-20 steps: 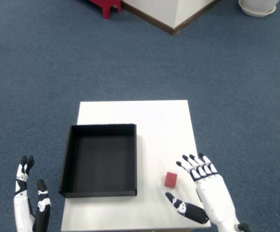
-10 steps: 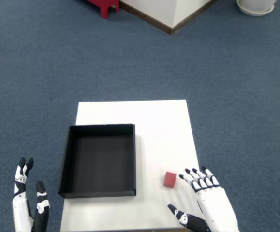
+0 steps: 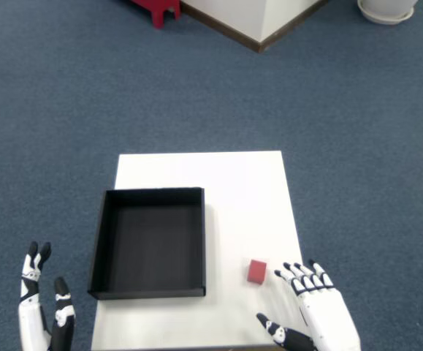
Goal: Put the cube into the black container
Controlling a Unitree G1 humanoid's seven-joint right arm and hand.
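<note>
A small red cube [image 3: 257, 271] lies on the white table [image 3: 233, 183], just right of the black container [image 3: 150, 243]. The container is a shallow open box on the table's left half, and nothing shows inside it. My right hand [image 3: 313, 311] hovers at the table's near right corner, a little right of and nearer than the cube. Its fingers are spread and the thumb points left, with nothing held. The fingertips [image 3: 296, 271] stand a short gap from the cube without touching it.
My left hand [image 3: 42, 314] hangs off the table's left side, fingers apart. Blue carpet surrounds the table. At the top are a red stool [image 3: 158, 9], a white wall base [image 3: 258, 22] and a white pot [image 3: 388, 9].
My right hand has drawn back toward the near edge of the view and sits lower in frame. The cube and container have not moved.
</note>
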